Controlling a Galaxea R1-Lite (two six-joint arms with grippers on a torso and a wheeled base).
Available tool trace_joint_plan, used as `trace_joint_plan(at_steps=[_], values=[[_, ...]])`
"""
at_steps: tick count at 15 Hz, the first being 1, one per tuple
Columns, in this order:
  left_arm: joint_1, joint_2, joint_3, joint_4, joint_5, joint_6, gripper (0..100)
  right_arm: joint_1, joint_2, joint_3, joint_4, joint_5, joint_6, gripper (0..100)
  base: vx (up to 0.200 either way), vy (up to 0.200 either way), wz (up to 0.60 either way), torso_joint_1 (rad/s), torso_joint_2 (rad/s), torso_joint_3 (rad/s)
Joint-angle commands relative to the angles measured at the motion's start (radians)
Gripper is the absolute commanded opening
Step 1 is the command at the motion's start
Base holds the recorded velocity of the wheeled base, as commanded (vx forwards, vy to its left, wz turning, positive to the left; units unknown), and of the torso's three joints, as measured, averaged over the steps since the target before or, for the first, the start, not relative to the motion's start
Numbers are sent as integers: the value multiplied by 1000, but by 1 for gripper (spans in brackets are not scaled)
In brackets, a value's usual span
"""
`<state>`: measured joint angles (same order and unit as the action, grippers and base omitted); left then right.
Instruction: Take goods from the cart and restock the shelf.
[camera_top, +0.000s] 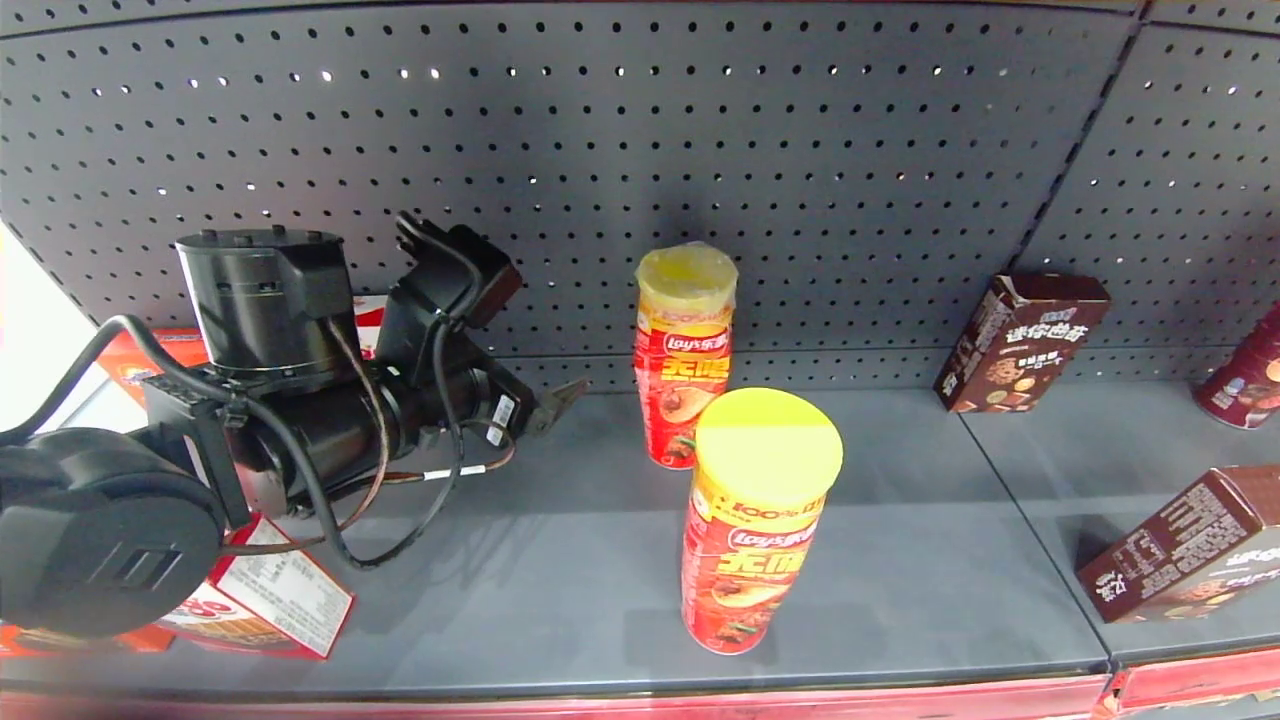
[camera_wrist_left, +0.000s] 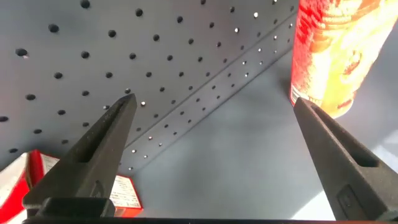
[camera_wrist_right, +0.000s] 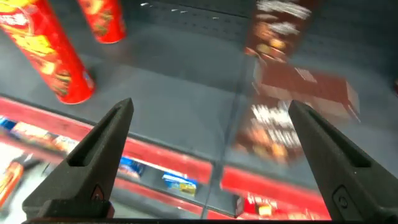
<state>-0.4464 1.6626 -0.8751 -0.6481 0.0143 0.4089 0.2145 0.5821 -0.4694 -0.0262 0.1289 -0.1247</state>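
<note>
Rear chip can (camera_top: 685, 355) and front chip can (camera_top: 760, 520) already stand upright on the shelf (camera_top: 550, 600), so I'd slide the left gripper (camera_wrist_left: 212, 102) straight out without clipping the rear one. Left arm lies low along the shelf, pointing at the pegboard (camera_top: 700, 130), fingers spread wide and empty. The right gripper (camera_wrist_right: 211, 104) hovers off the front edge, also spread, holding nothing

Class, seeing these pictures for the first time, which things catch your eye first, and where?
Two red cylindrical crisp cans with yellow lids stand upright mid-shelf, the front can near the edge, the rear can nearer the perforated back wall. The black left gripper, open, hovers low over the grey metal shelf to their left. A dark brown cardboard box leans on that wall, farther right.
</note>
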Motion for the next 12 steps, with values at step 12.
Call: trace_joint_plan(at_steps=[12], values=[[5, 13, 25, -51, 0, -1, 100, 338, 814, -244, -235, -26, -108, 100, 0, 0, 0, 0, 0, 0]])
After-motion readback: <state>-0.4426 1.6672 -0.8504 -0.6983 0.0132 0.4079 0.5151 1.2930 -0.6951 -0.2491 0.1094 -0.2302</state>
